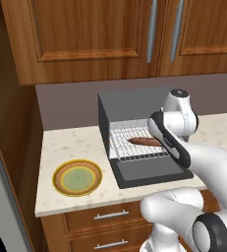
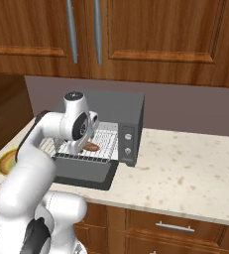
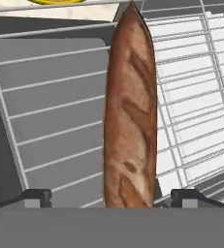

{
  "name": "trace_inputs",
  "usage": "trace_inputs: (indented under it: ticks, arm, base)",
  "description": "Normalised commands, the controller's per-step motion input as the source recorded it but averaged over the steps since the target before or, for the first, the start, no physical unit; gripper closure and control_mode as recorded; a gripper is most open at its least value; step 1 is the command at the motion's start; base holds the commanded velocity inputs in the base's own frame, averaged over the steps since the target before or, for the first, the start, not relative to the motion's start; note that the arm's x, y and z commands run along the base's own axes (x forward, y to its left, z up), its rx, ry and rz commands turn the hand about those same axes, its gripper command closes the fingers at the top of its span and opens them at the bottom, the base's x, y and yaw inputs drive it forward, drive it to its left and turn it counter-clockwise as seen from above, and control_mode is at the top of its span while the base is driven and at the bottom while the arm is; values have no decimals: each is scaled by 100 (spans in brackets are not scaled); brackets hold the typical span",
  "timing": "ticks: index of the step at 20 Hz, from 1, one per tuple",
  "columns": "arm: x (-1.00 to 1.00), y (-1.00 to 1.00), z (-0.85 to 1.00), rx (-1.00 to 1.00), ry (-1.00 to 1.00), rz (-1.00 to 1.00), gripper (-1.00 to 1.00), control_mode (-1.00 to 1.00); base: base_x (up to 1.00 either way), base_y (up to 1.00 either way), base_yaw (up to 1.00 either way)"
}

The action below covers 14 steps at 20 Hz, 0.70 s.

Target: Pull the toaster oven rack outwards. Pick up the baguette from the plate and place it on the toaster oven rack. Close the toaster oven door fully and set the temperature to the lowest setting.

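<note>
I have the arm reaching over the toaster oven (image 1: 134,106), a dark grey box at the back of the speckled counter (image 2: 195,168) beneath wooden wall cabinets (image 1: 95,34). The toaster oven door (image 1: 149,172) lies folded down flat toward me, and the toaster oven rack (image 1: 129,145) sits pulled out over it, its thin silvery bars spanning the pale cavity.

The baguette (image 3: 130,116) rests lengthwise on the rack: from the hand camera it runs straight up the middle of the picture, reddish-brown with darker slashes, lying across the bars with the door's grey glass showing beneath them. In the left base view the loaf (image 1: 143,141) shows as a slim brown shape on the right part of the rack, partly behind the arm's wrist. In the right base view only its end (image 2: 92,147) peeps out below the hand.

The gripper (image 3: 111,196) hangs just over the middle of the loaf. Its fingertips (image 3: 33,197) stand spread wide, one on each side of the bread with a clear gap between either tip and the crust, so the fingers are released and grasp nothing.

The plate (image 1: 77,177), orange-rimmed with a pale green centre, sits well to the left of the oven on the counter's near part. The control panel knobs (image 2: 128,143) face front on the oven's right side.
</note>
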Motion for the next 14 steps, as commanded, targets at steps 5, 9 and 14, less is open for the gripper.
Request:
trace_inputs:
  ticks: [5,9,14]
  arm:
    - [-100,-16,0,0,0,-3,-100,-100]
    - [-91,4,2,5,0,-32,-100,-100]
    - [-31,46,1,8,0,-47,-100,-100]
  base:
    - [0,0,0]
    - [0,0,0]
    - [0,0,0]
